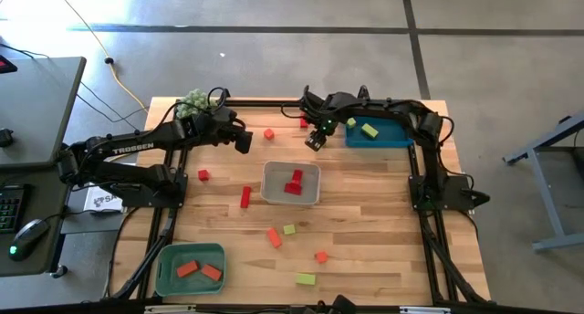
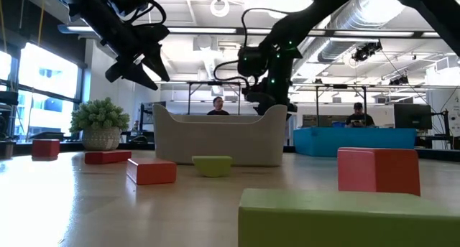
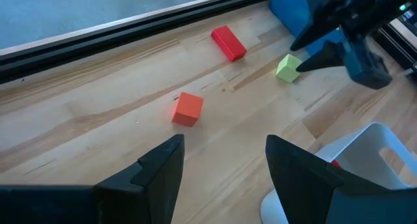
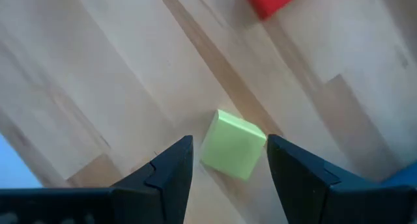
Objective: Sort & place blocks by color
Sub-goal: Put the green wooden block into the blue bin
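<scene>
The step in hand looks like picking up a yellow-green cube (image 4: 232, 144) at the far side of the tabletop (image 1: 365, 250), just beside the blue tray (image 1: 394, 137) that already holds two green blocks. The right pincer (image 4: 229, 160) hangs over it, released, fingers straddling the cube but not yet clasping. Next it needs to drop, clench, then carry to that tray. The left pincer (image 3: 223, 157), also released, hovers near an orange-red cube (image 3: 188, 109).
</scene>
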Motion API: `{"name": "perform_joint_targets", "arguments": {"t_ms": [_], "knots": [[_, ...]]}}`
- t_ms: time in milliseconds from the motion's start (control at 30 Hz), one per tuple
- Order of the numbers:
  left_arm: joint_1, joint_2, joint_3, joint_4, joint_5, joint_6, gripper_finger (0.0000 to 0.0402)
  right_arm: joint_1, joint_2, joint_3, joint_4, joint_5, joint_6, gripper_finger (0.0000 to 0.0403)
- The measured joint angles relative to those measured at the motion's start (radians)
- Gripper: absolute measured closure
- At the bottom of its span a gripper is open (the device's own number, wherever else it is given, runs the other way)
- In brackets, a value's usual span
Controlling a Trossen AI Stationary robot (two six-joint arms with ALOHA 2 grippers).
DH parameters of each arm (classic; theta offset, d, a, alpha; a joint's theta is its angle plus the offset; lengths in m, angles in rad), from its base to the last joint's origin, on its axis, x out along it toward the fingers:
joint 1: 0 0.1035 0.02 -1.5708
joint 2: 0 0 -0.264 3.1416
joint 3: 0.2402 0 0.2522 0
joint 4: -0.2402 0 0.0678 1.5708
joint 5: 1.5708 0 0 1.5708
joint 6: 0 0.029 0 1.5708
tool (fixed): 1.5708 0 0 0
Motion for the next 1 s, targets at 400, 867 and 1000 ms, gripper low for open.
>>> {"name": "perform_joint_targets", "arguments": {"t_ms": [400, 867, 1000], "knots": [[0.0, 0.0, 0.0, 0.0, 0.0, -0.016, 0.0195, 0.0, 0.038, 0.0, -0.009, 0.025, 0.042, 0.0219], [0.0, 0.0, 0.0, 0.0, 0.0, -0.016, 0.0195, -0.003, 0.05, 0.003, -0.013, 0.024, 0.033, 0.0219], [0.0, 0.0, 0.0, 0.0, 0.0, -0.016, 0.0195, -0.003, 0.064, -0.006, -0.024, 0.022, 0.005, 0.0219]]}}
